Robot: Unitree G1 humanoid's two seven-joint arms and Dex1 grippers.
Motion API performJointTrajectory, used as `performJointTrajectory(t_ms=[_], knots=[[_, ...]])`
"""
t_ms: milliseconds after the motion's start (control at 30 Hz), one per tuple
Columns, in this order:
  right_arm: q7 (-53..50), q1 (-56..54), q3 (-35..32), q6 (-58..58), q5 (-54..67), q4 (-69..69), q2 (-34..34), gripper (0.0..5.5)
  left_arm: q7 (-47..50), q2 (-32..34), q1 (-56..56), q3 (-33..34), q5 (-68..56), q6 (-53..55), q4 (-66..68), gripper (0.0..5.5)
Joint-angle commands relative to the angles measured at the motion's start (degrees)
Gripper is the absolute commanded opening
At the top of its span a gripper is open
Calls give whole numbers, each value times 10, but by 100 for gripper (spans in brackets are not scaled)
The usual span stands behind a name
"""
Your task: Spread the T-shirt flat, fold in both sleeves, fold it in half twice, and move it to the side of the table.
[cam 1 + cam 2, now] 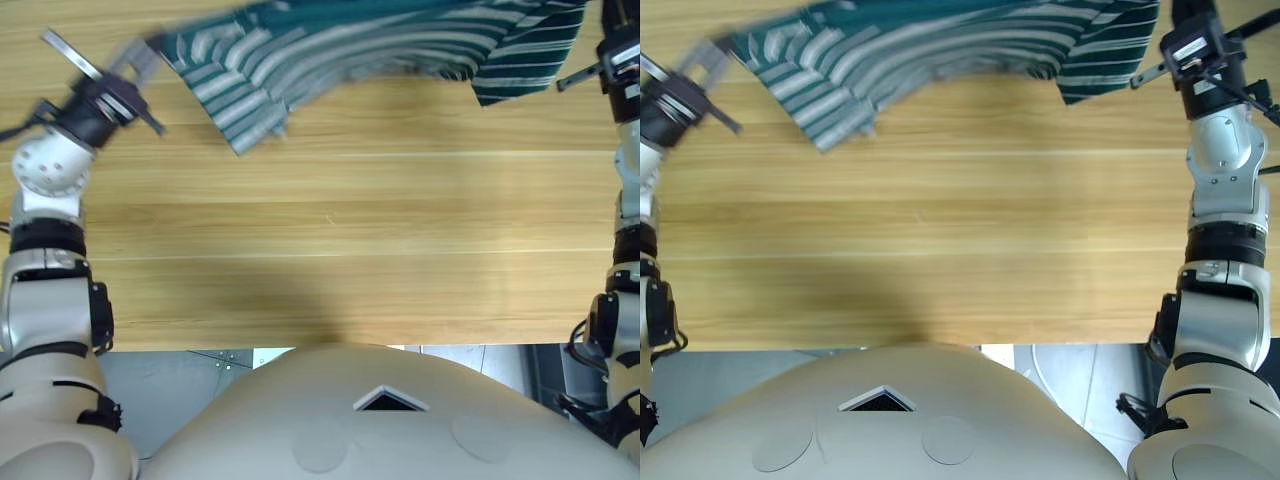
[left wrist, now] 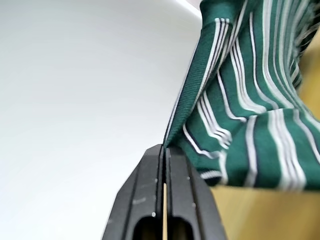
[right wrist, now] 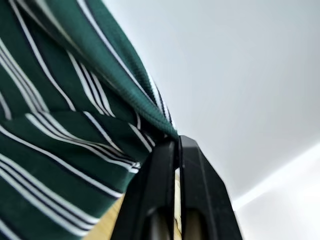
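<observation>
A green T-shirt (image 1: 330, 45) with white stripes hangs stretched above the far part of the wooden table (image 1: 330, 230), held up at both ends. My left gripper (image 1: 148, 52) is at the far left, shut on the shirt's left edge; in the left wrist view the fingers (image 2: 150, 190) pinch the hem of the T-shirt (image 2: 240, 100). My right gripper (image 1: 1175, 20) is at the far right, shut on the shirt's other edge, and the right wrist view shows the cloth (image 3: 60, 110) caught between its fingertips (image 3: 192, 165). The shirt bows away from me in the middle and its corners dangle.
The table's near edge (image 1: 330, 345) runs just in front of the robot, with grey floor (image 1: 190, 370) below it. Bare wood stretches from the shirt to that edge.
</observation>
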Motion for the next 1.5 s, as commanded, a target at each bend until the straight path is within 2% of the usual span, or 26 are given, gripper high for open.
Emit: performJointTrajectory(t_ms=[33,233,333,600,667,767,867,933,1000,1033,1133,1233,1300,1367,1500], knots=[[138,127,69,-16,41,-101,-36,7,-99,19,106,-65,-12,11,-34,0],[303,274,94,-39,133,-206,-132,7,-164,84,209,-100,-54,43,-218,0],[340,310,85,-29,151,-231,-160,1,-176,124,239,-94,-48,69,-291,62],[365,394,37,6,135,-251,-211,148,-191,197,317,-78,-23,149,-520,188],[362,414,19,9,140,-256,-213,181,-190,206,330,-69,-67,162,-563,218],[361,419,4,15,145,-254,-208,225,-188,206,327,-54,-104,175,-560,257],[319,358,-26,45,154,-254,-176,276,-226,215,300,-23,-249,174,-538,302],[282,301,-21,73,116,-240,-152,311,-250,198,256,6,-335,182,-514,333],[259,258,-2,91,74,-223,-130,297,-264,164,186,17,-342,187,-441,337],[247,241,4,96,54,-215,-123,281,-270,147,150,13,-322,188,-396,319],[231,215,15,101,20,-205,-114,229,-268,108,69,-1,-234,161,-286,276],[230,199,39,102,-10,-203,-105,185,-225,72,-14,-23,-116,141,-172,236],[234,195,55,102,-24,-201,-99,159,-195,53,-53,-44,-44,126,-107,211],[238,193,71,101,-34,-201,-96,108,-167,34,-80,-74,25,113,-53,162],[247,189,100,95,-49,-196,-90,28,-140,1,-114,-114,92,89,20,92]])
